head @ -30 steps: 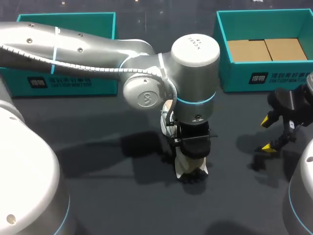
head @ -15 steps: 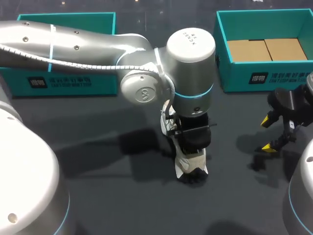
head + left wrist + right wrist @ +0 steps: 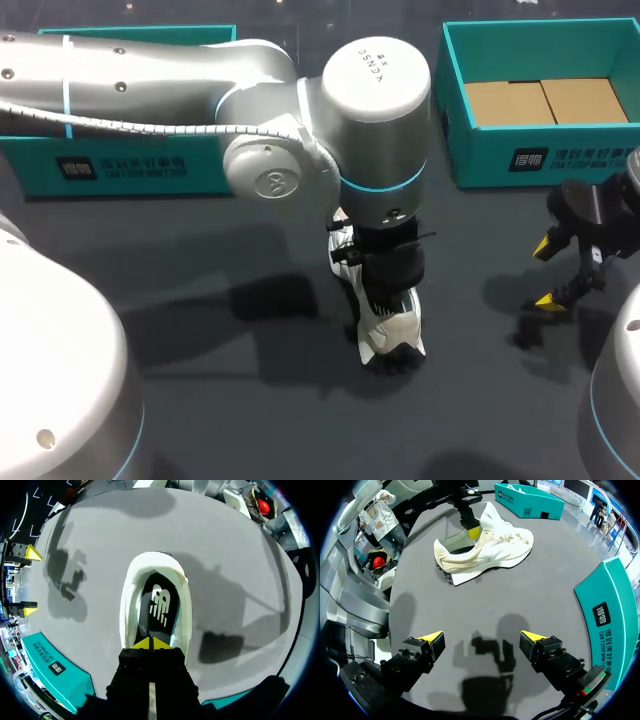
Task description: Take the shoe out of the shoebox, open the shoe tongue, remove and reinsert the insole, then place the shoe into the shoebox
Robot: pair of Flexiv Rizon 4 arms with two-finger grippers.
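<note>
A white shoe (image 3: 391, 336) stands on the dark table in the middle, heel toward the near edge. Through its opening shows the black insole (image 3: 159, 605), lying inside the white shoe (image 3: 131, 595). My left gripper (image 3: 151, 643) is shut, its yellow tips pressed together at the tongue-side end of the opening, right over the insole's edge. I cannot tell whether they pinch it. From the right wrist view, the left gripper (image 3: 474, 530) dips into the shoe (image 3: 492, 550). My right gripper (image 3: 482, 641) hovers open and empty over bare table at the right (image 3: 546, 273).
A teal shoebox (image 3: 500, 140) with a cardboard floor stands at the back right. A second teal box (image 3: 130, 165) stands at the back left, partly behind my left arm. Dark tabletop lies between the shoe and my right gripper.
My left arm's wrist has risen a little, and more of the shoe's heel shows beneath it. The shoe and my right arm have stayed put.
</note>
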